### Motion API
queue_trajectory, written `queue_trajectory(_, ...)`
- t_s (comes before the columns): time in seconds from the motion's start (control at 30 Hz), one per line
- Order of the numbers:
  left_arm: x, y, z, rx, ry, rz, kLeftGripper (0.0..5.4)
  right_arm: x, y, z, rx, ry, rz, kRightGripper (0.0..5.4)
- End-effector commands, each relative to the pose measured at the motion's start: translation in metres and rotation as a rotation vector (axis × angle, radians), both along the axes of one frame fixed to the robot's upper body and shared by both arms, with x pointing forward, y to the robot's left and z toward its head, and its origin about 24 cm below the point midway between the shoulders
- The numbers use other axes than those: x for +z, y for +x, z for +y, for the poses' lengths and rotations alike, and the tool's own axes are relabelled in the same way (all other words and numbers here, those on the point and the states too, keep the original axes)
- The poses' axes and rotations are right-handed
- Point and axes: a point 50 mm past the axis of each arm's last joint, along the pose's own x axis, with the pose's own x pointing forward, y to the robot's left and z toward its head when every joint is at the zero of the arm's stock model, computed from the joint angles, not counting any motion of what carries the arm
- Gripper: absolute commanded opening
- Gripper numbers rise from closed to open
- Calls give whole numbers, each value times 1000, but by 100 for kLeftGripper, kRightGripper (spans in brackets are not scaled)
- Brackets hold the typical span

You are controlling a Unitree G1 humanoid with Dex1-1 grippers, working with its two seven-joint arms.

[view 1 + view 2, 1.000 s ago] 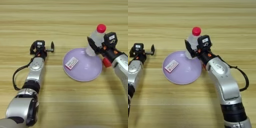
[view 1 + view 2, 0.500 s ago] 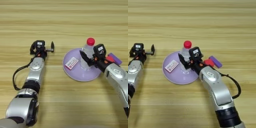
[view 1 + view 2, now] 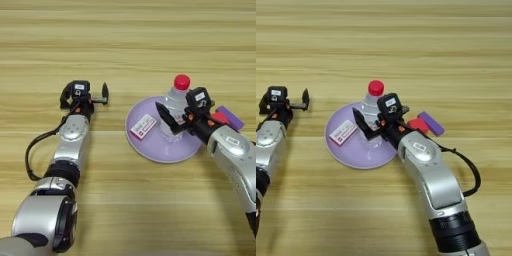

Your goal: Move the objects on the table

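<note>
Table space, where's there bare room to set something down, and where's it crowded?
Bare wood on the table runs across the far side beyond the bottle, and between the left gripper and the plate. It is crowded around the plate, where the right gripper, red cube and purple block cluster.

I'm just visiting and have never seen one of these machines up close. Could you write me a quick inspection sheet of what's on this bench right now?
Surface: wooden table, light striped grain.
Job's things: water bottle upright on the lilac plate; red cube and purple block right of the plate.
Clutter: small white card on the plate.
Claws: right claw at the bottle; left claw open, empty, apart on the left.
Cables: black cable along the left arm, another by the right arm.
Surroundings: nothing seen.
</note>
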Motion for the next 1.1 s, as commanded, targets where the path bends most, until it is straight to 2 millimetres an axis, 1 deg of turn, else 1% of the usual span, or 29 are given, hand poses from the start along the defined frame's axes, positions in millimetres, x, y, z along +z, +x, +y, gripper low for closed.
queue_trajectory(0.03,2,2,-3,-7,3,-4,540,8,4,-2,-7,6,-39,515)
queue_trajectory(0.07,2,2,-3,-7,3,-4,540,9,4,-2,-7,9,-44,528)
queue_trajectory(0.13,2,2,-3,-7,3,-4,540,10,4,-2,-8,13,-48,537)
queue_trajectory(0.27,2,2,-3,-7,4,-4,540,13,4,-3,-9,23,-64,537)
queue_trajectory(0.6,2,2,-3,-7,5,-3,540,39,4,-4,-6,94,-155,537)
queue_trajectory(0.77,2,2,-4,-8,5,-5,540,60,0,-8,-12,146,-231,537)
queue_trajectory(0.93,2,2,-4,-8,5,-5,540,78,-1,-19,-72,193,-332,537)
queue_trajectory(1.03,2,2,-3,-8,5,-5,540,88,1,-32,-162,212,-410,537)
queue_trajectory(1.1,2,2,-3,-8,4,-6,540,95,5,-47,-254,189,-478,537)
